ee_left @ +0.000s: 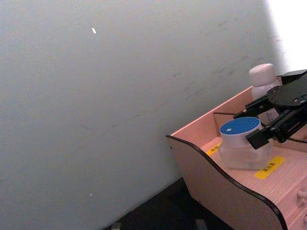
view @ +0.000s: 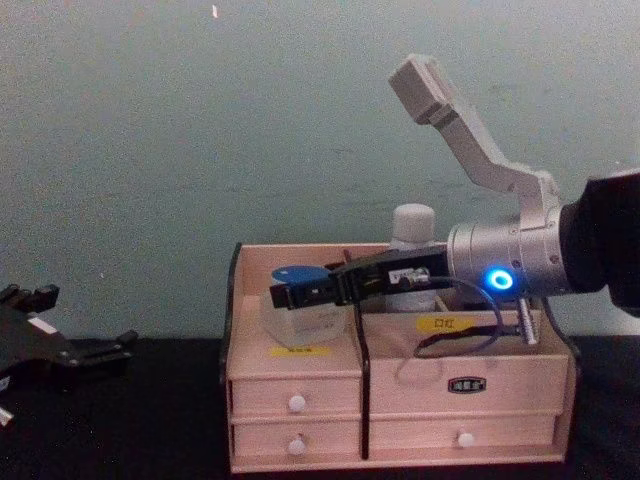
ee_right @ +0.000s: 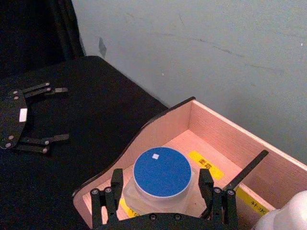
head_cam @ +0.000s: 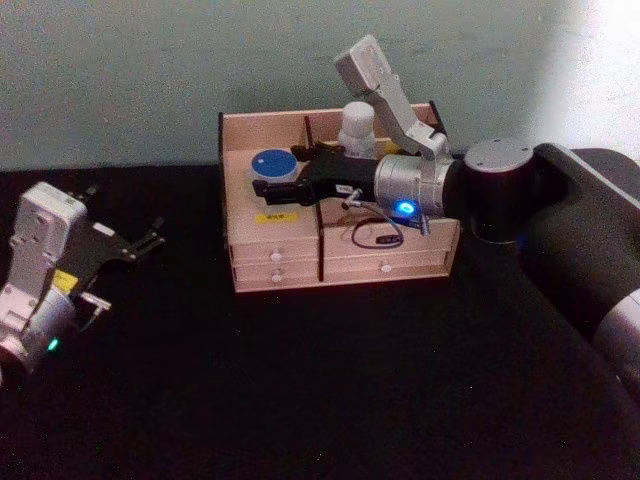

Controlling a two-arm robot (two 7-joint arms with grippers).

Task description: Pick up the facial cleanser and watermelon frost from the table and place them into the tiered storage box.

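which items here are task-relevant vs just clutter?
Job:
- watermelon frost, in the box's left compartment, right gripper straddling it
- facial cleanser, standing in the box
- tiered storage box

Not the job:
- left gripper, idle over the black table
- wall behind

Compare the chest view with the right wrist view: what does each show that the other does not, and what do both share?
Chest view alone: the drawers with white knobs, the facial cleanser's cap rising behind the right arm, and the side of the right gripper.

Right wrist view alone: the watermelon frost from above, a finger on each side of its blue lid.

Both: the jar inside the tiered storage box, with yellow labels, and the left gripper open over the black table.
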